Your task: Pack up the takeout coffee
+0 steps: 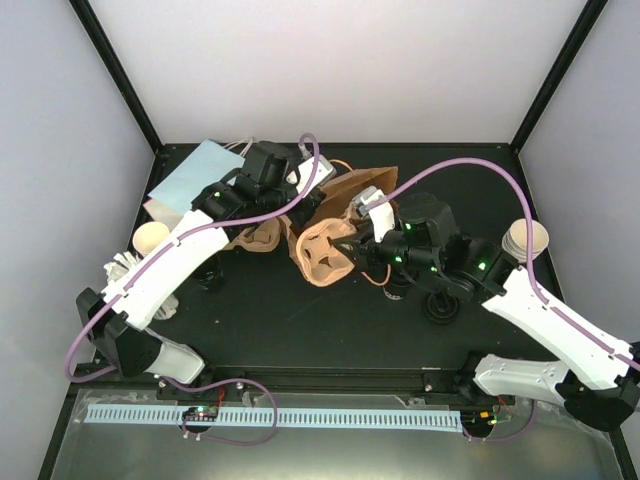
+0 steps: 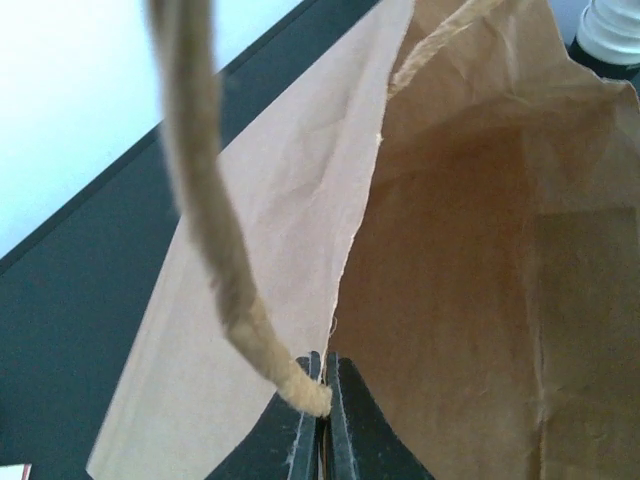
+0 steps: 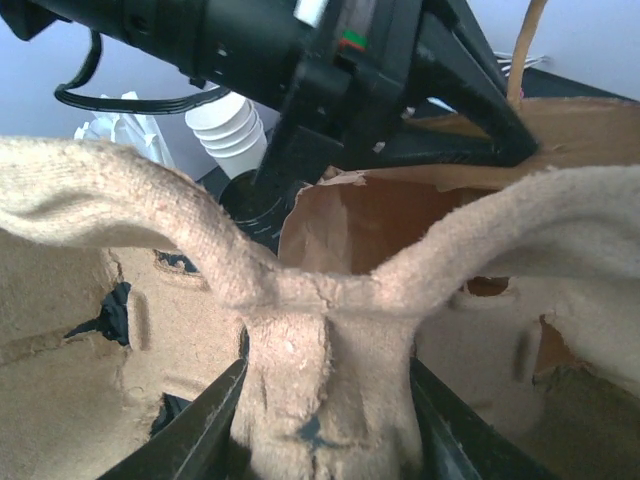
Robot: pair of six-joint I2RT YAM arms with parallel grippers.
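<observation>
The left jaws are clenching the rim of the brown bag beside its twine handle, holding the mouth open. The right jaws are grasping the centre post of a pulp cup carrier just in front of that mouth; its wells are looking empty from above. A stack of paper cups is sitting near the bench's left edge and a cup stack near the right, so the packing is looking barely begun, with nothing visibly bagged.
</observation>
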